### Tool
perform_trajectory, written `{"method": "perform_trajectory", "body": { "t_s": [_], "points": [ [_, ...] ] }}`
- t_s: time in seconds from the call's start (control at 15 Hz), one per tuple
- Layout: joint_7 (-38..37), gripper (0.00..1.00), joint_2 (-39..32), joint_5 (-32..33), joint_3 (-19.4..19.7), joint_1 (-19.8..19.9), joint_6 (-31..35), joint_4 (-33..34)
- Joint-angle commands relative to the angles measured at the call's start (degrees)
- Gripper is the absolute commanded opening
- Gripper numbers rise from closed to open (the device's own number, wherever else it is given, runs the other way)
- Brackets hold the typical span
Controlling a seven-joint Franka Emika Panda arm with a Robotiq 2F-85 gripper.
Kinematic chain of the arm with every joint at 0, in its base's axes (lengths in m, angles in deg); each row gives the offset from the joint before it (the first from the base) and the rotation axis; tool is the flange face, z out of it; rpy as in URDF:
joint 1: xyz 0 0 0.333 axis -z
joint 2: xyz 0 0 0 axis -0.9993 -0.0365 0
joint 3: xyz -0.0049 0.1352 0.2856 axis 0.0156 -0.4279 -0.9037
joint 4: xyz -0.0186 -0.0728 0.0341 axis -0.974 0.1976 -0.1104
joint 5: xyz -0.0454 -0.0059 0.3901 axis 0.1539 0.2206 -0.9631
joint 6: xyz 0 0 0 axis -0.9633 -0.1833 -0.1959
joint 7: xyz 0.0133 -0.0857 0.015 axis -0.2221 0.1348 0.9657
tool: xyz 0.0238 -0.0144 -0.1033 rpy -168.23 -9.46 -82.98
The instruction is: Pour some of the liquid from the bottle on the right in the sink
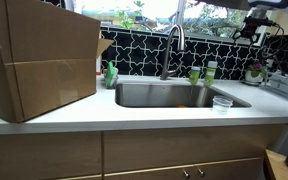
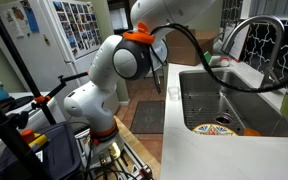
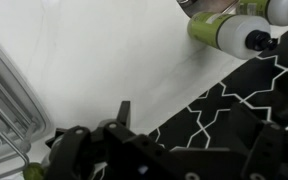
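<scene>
— Judging that bottle (image 1: 211,71) behind the sink's (image 1: 134,96) far corner: light, thin plastic, slippery?
— Probably. Squeeze its middle gently; the cup (image 1: 195,74) doesn't touch it.
— And the hand (image 3: 124,118)?
— Empty, apparently open, well away from the sink.

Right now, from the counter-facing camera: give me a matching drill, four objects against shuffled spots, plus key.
Things:
1. cardboard box
2. green scrubber
3. clear cup
4. bottle

Places:
A. right of the faucet, behind the sink
B. left end of the counter
C. sink's back left corner
D. front right of the sink

Pairs: 1-B, 2-C, 3-D, 4-A
</scene>
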Motion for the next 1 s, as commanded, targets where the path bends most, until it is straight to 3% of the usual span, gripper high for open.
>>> {"method": "perform_trajectory", "body": {
  "t_s": [0.0, 0.4, 0.67, 0.93],
  "points": [
    [10.6, 1.0, 1.4, 0.3, -0.2, -0.8, 1.5, -0.8],
    [25.4, 1.0, 2.1, -1.7, -2.3, -1.1, 3.0, -0.6],
    [25.7, 1.0, 2.1, -4.6, -4.3, -1.2, 8.2, -0.3],
    [24.9, 1.0, 2.5, -3.8, -3.7, -1.7, 8.0, -1.0]
  ]
}}
